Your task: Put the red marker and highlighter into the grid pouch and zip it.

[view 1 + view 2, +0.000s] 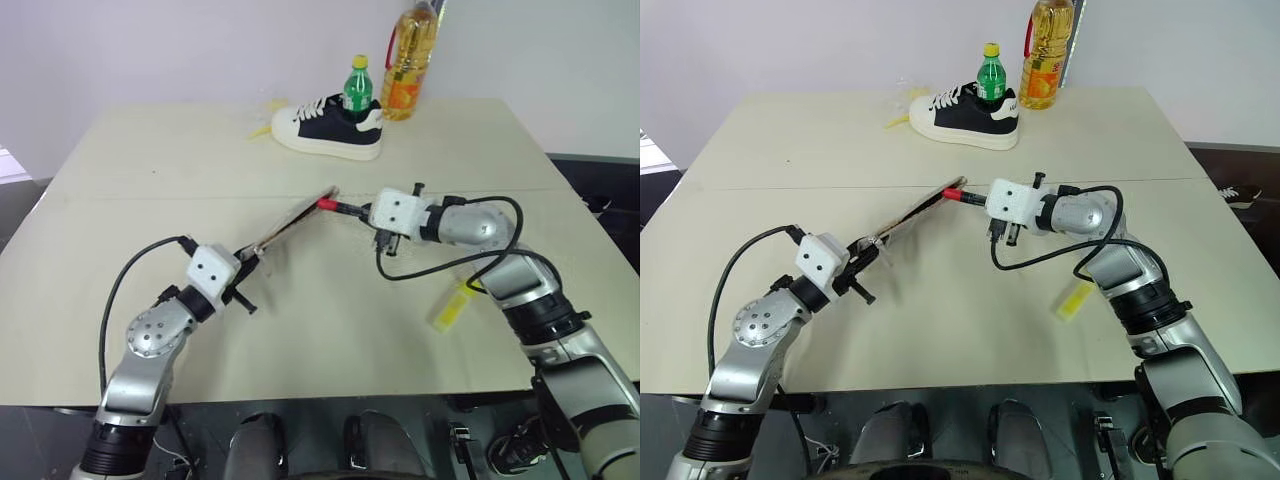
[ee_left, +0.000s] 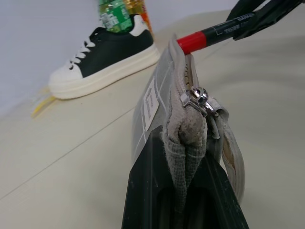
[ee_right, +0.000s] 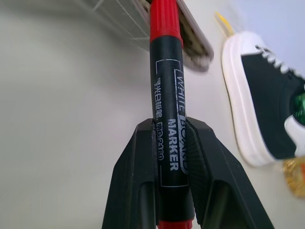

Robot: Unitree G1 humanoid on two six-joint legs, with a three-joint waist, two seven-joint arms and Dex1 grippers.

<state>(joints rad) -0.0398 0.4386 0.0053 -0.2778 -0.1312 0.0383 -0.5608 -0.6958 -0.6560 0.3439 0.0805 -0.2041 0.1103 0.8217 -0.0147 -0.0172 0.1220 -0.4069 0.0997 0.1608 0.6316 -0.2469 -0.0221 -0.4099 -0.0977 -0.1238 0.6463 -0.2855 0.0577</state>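
Left wrist view: zip slider and pull sit at the near gripped end of the flat grey fabric grid pouch; a white label shows on its side, and the mouth along the top edge looks parted. Head views give none of this, only the pouch edge-on, lifted off the beige table and slanting up and away from the left gripper, which is clamped on its near end.

Right wrist view: slim red marker with black label band reading "WHITEBOARD MARKER", pinched at the band by the right gripper. Red tip is at the pouch's far end, touching or just inside; cannot tell which.

Short chunky yellow highlighter lies on the table near the right forearm, well apart from the pouch.

Count: one marker, one highlighter, one pouch. Far side: one black-and-white shoe, one green bottle, one oil bottle.
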